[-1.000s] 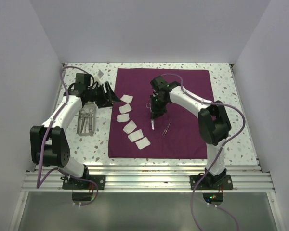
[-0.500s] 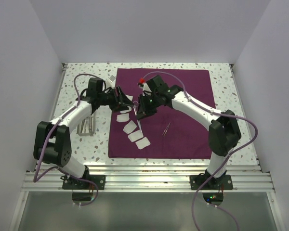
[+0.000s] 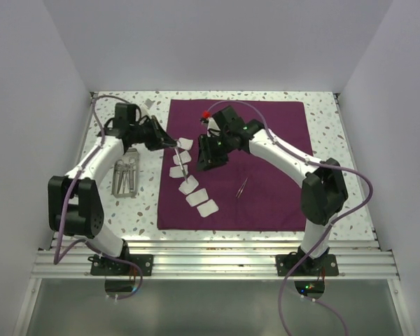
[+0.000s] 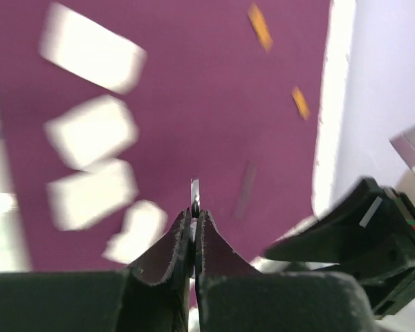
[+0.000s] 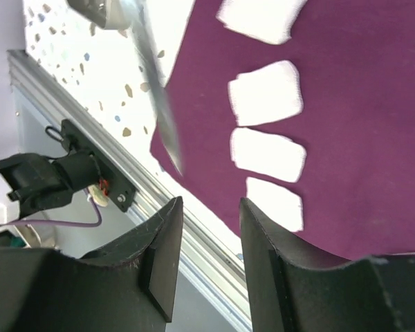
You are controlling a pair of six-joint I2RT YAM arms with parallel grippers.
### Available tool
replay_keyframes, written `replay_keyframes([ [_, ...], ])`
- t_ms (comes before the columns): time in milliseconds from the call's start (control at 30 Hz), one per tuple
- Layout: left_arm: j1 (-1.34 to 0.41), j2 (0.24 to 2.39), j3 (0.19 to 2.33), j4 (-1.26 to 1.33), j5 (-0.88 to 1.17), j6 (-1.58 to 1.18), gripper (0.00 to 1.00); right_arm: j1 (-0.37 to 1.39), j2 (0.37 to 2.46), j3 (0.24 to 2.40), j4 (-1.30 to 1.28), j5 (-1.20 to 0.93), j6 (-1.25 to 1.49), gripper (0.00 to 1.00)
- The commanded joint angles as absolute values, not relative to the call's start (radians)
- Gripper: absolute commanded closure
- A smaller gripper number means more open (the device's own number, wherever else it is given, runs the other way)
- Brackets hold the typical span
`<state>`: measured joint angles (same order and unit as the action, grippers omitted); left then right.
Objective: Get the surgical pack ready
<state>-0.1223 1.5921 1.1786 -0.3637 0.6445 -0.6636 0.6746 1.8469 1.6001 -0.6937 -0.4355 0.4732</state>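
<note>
jaws pinch steel tool (image 4: 194,191) above maroon cloth (image 4: 214,104)

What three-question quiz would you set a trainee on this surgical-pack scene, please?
1. True or false: the right pincer is open and holds nothing.
2. Where is the metal tray relative to the maroon cloth? A) on it; B) left of it, on the table; C) right of it.
3. Fill in: the steel instrument is clamped in the ____ pincer.
Key: 1 true. 2 B. 3 left; the left pincer is shut on it.
</note>
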Motion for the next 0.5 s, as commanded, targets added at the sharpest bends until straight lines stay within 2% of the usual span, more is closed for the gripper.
replay_keyframes([
  [0, 0.015, 1.545, 1.291, -0.549, 0.474, -0.451, 1.0, 0.634, 1.845, 1.608, -0.762, -0.385, 0.459, 0.57],
  [67, 0.089, 1.523, 1.35, -0.633, 0.336, -0.361, 1.0, 0.621, 1.844, 1.585, -0.776, -0.385, 0.453, 0.57],
  [233, 0.098, 1.528, 1.413, -0.741, 0.007, -0.215, 1.0, 0.597, 1.83, 1.542, -0.793, -0.4, 0.431, 0.57],
  [367, 0.1, 1.54, 1.367, -0.724, -0.084, -0.149, 1.0, 0.592, 1.835, 1.536, -0.808, -0.406, 0.422, 0.57],
  [467, 0.113, 1.566, 1.336, -0.701, -0.072, -0.106, 1.0, 0.588, 1.835, 1.528, -0.818, -0.41, 0.417, 0.58],
])
